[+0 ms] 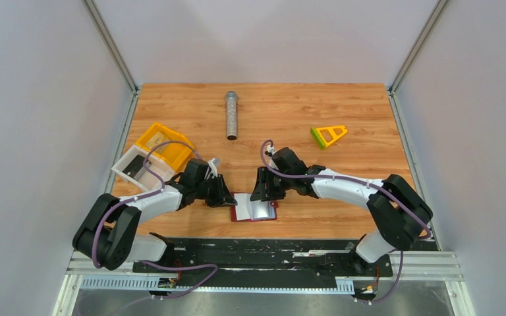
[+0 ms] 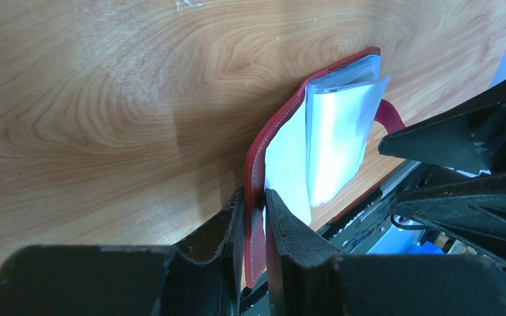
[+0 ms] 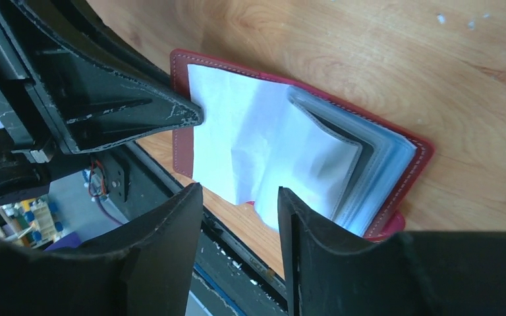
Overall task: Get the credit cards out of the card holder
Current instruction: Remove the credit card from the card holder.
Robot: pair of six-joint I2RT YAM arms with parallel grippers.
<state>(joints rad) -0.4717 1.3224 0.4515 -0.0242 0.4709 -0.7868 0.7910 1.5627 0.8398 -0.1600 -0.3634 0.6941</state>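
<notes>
The dark-red card holder (image 1: 258, 211) lies open near the table's front edge, its light blue-grey pockets facing up. My left gripper (image 1: 228, 198) is at its left edge. In the left wrist view the gripper (image 2: 255, 209) is shut on the red cover of the holder (image 2: 283, 131). My right gripper (image 1: 267, 195) hovers over the holder's right half. In the right wrist view it (image 3: 239, 194) is open and empty just above the pockets of the holder (image 3: 290, 138). No credit card shows; any are hidden inside the pockets.
A grey metal cylinder (image 1: 231, 115) lies at the back centre. A yellow-green triangular piece (image 1: 328, 135) is at the back right. A yellow tray (image 1: 165, 146) and a white tray (image 1: 135, 168) stand at the left. The black base rail (image 1: 270, 253) runs along the front edge.
</notes>
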